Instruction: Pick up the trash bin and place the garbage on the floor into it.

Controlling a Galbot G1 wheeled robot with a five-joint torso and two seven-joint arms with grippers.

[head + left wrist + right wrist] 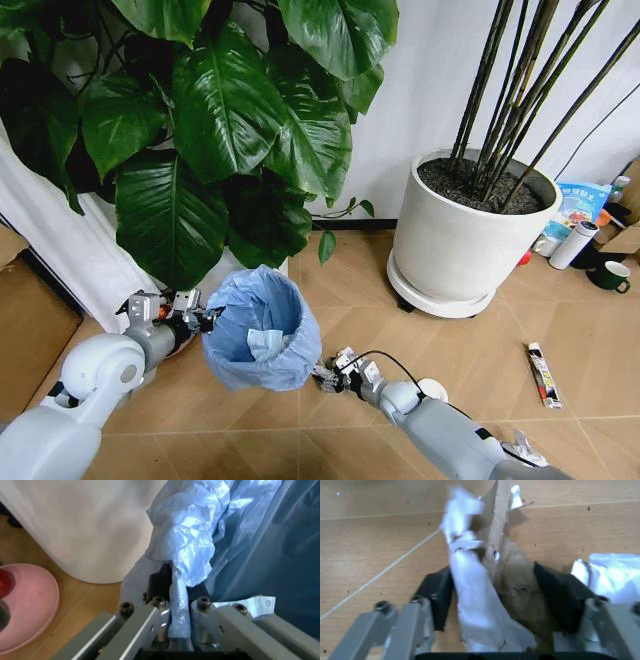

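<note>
The trash bin (262,335), dark and lined with a crinkled light-blue bag, hangs above the floor (470,350) at centre left. My left gripper (205,320) is shut on its rim; in the left wrist view the bag's fold (179,603) is pinched between the fingers. A light-blue face mask lies inside. Just right of the bin's base, my right gripper (325,375) is closing on garbage: a twisted white tissue (465,592) and a brown paper scrap (512,581) between the pads. A white disc (432,388) and a wrapper stick (543,375) lie on the floor.
A big white plant pot (465,240) stands at right behind the litter, with cups and bottles (575,243) beyond it. A large leafy plant (220,130) overhangs the bin. A pink dish (25,603) sits on the floor beside the left gripper. More white paper (607,572) lies by the right gripper.
</note>
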